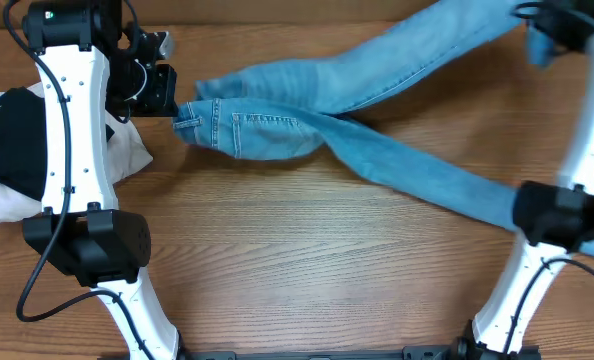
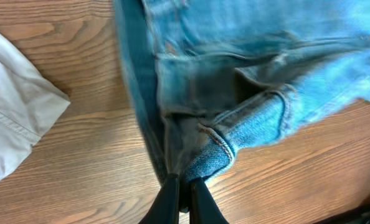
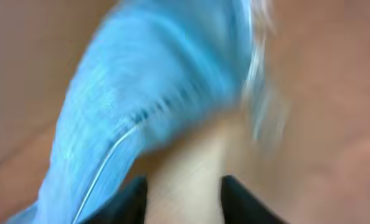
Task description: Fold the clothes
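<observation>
Left pincer (image 2: 184, 182) is clamped on the jeans (image 1: 277, 130) at the waist; right pincer (image 3: 184, 186) stands apart (badly blurred). I see one wooden table (image 1: 297, 260), one jeans, one white garment (image 1: 127, 150), one black garment (image 1: 7, 130). Jeans lie across the upper frame, waist left, legs splaying right.

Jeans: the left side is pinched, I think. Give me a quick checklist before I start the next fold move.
1. Waistband grip: left end effector shut on the jeans - ok.
2. Leg grip: right end effector has its jaws apart with nothing between them, view blurred - not ok.
3. Lay of the cloth: legs splayed apart, waist bunched - not ok.
4. Lower leg's hem: hidden behind the right arm - cannot tell.
5. Clearance: white garment lies apart from the jeans - ok.
</observation>
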